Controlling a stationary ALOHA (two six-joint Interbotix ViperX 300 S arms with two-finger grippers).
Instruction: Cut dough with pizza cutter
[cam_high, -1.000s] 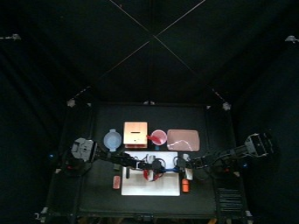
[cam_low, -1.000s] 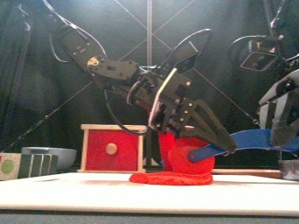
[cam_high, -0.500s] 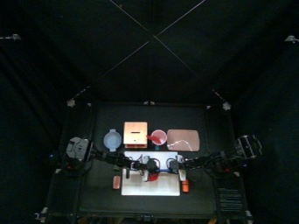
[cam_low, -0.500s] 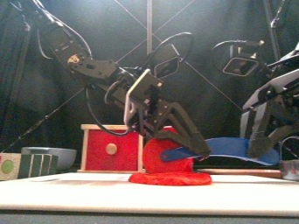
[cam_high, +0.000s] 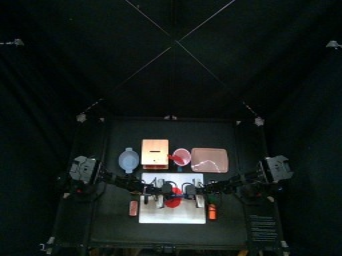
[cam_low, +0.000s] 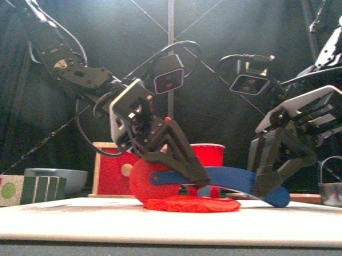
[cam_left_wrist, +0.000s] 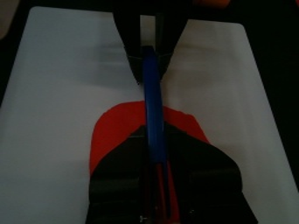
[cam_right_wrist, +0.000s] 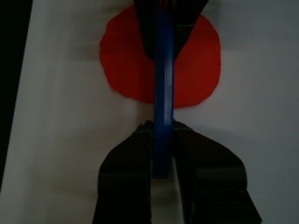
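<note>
Dough (cam_low: 194, 204) lies flattened, a red, roughly round patch on the white board (cam_low: 80, 220). Left gripper (cam_left_wrist: 152, 166) and right gripper (cam_right_wrist: 163, 144) each clamp an end of the blue cutter handle (cam_low: 221, 180) above it.

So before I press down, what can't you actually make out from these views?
- The cutter's wheel: hidden in the right wrist view; only the blue handle shows, and the jaws of the left gripper cover its end.
- Any cut line in the dough: both wrist views have the handle lying across it.
- Top view: dough, the right gripper and the handle are too small to separate.
</note>
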